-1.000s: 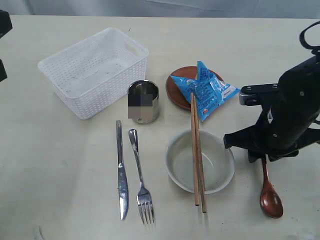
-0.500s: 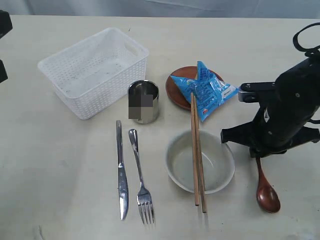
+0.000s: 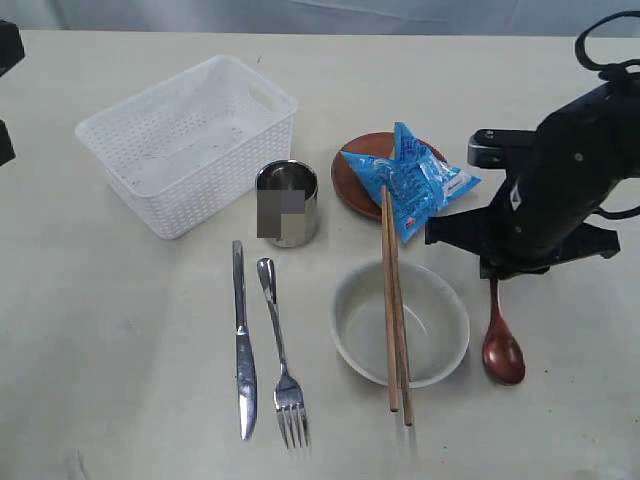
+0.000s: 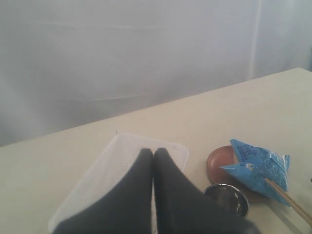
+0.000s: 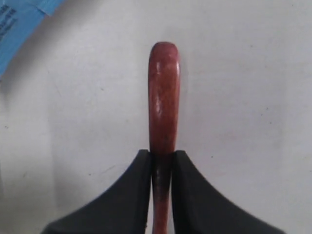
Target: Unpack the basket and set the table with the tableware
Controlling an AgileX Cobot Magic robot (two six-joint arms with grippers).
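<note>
Reddish-brown wooden spoon (image 5: 164,97) sits clamped in right hand (image 5: 162,154); left hand (image 4: 152,151) closed, seemingly empty.

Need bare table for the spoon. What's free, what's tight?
Free: table left of the knife, in front of the basket; also the corner right of the spoon. Tight: cup, plate, snack packet and chopsticks pack around the bowl; knife and fork lie close together.
</note>
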